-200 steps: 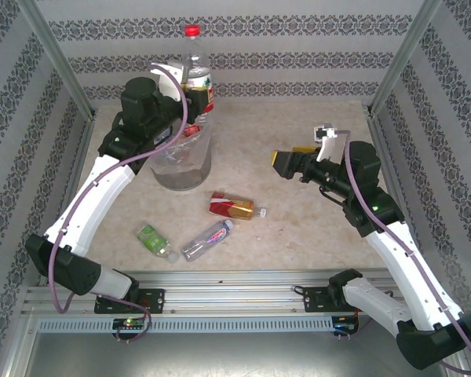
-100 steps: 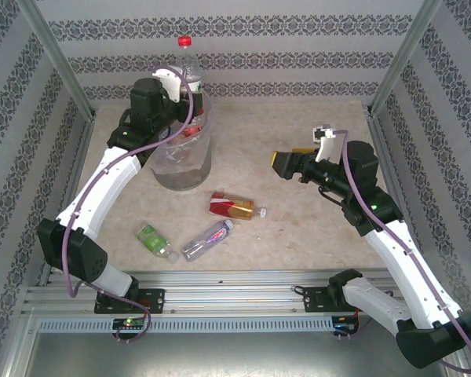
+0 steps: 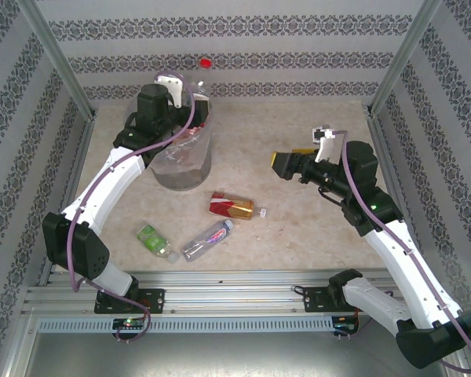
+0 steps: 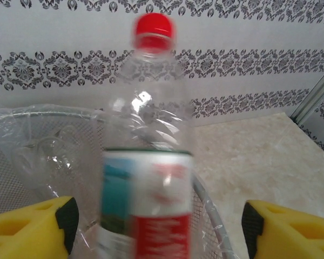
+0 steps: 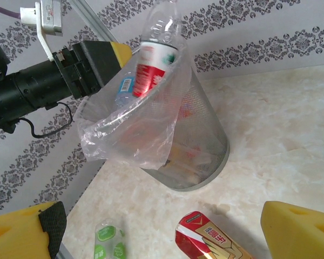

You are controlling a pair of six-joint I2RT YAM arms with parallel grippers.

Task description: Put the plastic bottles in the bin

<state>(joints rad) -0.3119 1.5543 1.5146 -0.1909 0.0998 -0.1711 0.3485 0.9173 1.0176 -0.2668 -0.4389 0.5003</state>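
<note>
three bottles [image 3: 231, 206] on table [image 3: 298, 232]; red-capped bottle [image 4: 148, 162] in bin [image 5: 205, 145]; left jaws apart

Between the jaws of my left pincer [image 4: 157, 224] I see the red-capped bottle [image 4: 148, 156] smeared by blur, its label unreadable and its base cut off by the lower edge, while the bin [image 4: 16, 186] just ahead hides its contents behind the crinkled bag [image 4: 48, 143].

White left arm [image 3: 102, 188] stretches to the frame's upper left, its yellow-fingered left pincer [image 4: 157, 222] gaping wide. White right arm [image 3: 392, 243] bends at centre right, its yellow-fingered right pincer [image 5: 163, 226] likewise spread.
</note>
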